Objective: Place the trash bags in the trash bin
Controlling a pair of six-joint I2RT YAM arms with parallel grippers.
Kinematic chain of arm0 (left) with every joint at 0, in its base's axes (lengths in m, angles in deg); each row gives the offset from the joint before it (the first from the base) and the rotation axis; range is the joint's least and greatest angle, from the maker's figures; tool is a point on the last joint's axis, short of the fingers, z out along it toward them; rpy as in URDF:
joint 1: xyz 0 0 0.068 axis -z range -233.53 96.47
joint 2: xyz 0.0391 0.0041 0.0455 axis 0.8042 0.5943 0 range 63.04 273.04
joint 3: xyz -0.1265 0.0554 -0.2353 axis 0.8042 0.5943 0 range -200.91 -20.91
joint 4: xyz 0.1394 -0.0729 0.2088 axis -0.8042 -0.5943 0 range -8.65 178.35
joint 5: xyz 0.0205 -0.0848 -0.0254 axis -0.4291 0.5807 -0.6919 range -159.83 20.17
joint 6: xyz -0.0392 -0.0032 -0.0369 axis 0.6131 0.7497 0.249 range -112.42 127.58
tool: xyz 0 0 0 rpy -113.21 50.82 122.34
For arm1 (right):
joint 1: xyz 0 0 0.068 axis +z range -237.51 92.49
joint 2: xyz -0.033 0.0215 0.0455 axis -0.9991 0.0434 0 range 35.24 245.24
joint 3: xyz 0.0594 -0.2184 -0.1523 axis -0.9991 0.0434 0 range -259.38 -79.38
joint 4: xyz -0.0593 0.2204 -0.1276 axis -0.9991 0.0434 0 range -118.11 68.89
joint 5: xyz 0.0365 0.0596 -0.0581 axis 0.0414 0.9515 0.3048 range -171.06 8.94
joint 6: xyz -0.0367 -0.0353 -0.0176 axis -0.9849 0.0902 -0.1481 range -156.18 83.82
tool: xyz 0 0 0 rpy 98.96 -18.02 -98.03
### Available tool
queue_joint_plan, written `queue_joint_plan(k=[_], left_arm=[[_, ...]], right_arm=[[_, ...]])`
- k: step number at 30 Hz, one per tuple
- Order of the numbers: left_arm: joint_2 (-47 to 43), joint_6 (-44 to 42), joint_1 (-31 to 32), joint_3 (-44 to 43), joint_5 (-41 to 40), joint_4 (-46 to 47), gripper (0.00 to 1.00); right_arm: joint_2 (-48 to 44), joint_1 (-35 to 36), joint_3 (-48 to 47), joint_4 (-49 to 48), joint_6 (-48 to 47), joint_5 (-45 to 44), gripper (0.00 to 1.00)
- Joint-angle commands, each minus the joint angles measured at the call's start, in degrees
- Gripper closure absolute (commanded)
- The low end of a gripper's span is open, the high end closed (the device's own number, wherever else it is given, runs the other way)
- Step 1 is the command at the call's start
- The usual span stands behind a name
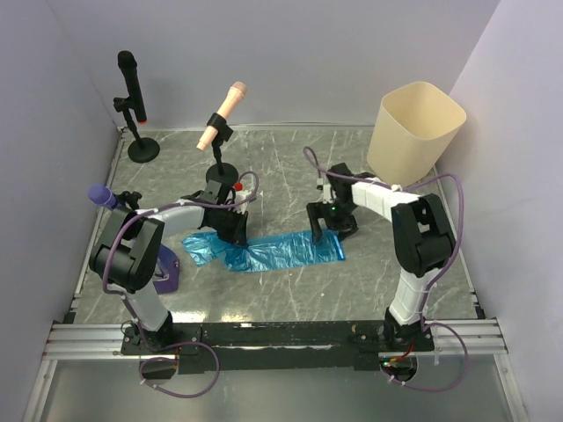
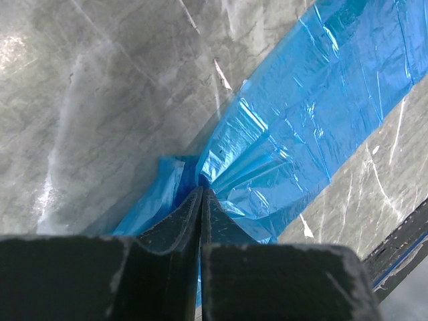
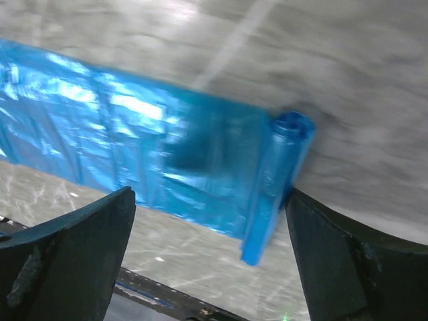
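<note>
Top external view: bag (image 1: 281, 249) lies flat mid-table, stretched from 9 to 3 o'clock; bin (image 1: 413, 132) stands at 2 o'clock, well apart from it.
Left gripper (image 2: 201, 190): fingers pinched tight on the bag's bunched neck, in from its 9 o'clock end.
Right gripper (image 3: 207, 200): fingers spread wide, straddling the rolled end (image 3: 277, 174), gripping nothing.
Doing it well: I'd close the right on the roll before lifting, so the strip doesn't trail, then carry the bag over the rim.
Count: one bag strip, one bin, two arms, three mics: black mic (image 1: 129, 83), peach mic (image 1: 224, 112), purple mic (image 1: 104, 197).
</note>
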Motion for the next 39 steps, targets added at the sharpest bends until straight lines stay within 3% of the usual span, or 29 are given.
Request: queue_joint_plan(k=[1, 5, 8, 10, 12, 16, 18, 19, 21, 26, 28, 33, 35, 39], left_arm=[[-1.7, -1.0, -0.3, 0.6, -2.1, -1.3, 0.92], [-2.0, -0.9, -0.3, 0.4, -1.7, -1.6, 0.92], [-2.8, -0.8, -0.4, 0.8, -1.4, -1.3, 0.92], [-3.5, -0.5, -0.4, 1.3, -1.2, -1.1, 0.92], [-4.1, -0.2, -0.4, 1.8, -1.1, -0.6, 0.92], [-4.5, 0.2, -0.4, 1.7, -0.3, -0.4, 0.92], [-4.5, 0.4, -0.4, 1.2, -0.1, -0.4, 0.92], [-4.4, 0.5, -0.4, 1.0, 0.3, -0.4, 0.92], [-4.3, 0.8, -0.3, 0.6, 0.5, -0.2, 0.91], [-6.2, -0.3, -0.5, 1.0, 2.3, 0.9, 0.87], [-9.5, -0.9, -1.2, 2.3, 4.8, 3.5, 0.73], [-23.1, -7.6, -2.2, 7.1, 17.3, 17.0, 0.29], [-24.9, -9.8, -2.1, 7.0, 21.5, 22.2, 0.25], [-21.5, -18.8, -2.1, -1.5, 27.1, 15.9, 0.2]], right_arm=[[4.3, 6.8, -1.8, 1.2, 4.6, -3.7, 0.02], [6.9, 10.4, -2.5, 2.5, 7.0, -9.8, 0.07], [8.5, 11.1, -2.5, 3.3, 7.6, -11.4, 0.23], [9.8, 11.4, -2.6, 3.4, 7.8, -12.0, 0.43], [10.9, 12.0, -2.9, 3.4, 7.9, -11.8, 0.53], [13.5, 14.9, -5.5, 2.8, 7.5, -8.3, 0.54], [14.4, 16.5, -6.8, 2.5, 6.7, -5.9, 0.42], [15.1, 17.1, -6.9, 2.3, 6.5, -5.0, 0.47], [16.6, 17.9, -6.5, 1.6, 6.1, -3.7, 0.99], [12.8, 17.2, -7.7, 0.1, 0.1, -5.3, 1.0], [6.3, 15.8, -9.3, 0.1, -4.5, -4.1, 1.0], [-9.7, 12.6, -13.2, 0.9, -24.7, 10.6, 1.0], [-14.0, 12.7, -13.9, 2.5, -32.7, 14.1, 1.0], [-18.4, 12.6, -18.6, 7.9, -42.8, 15.5, 1.0]])
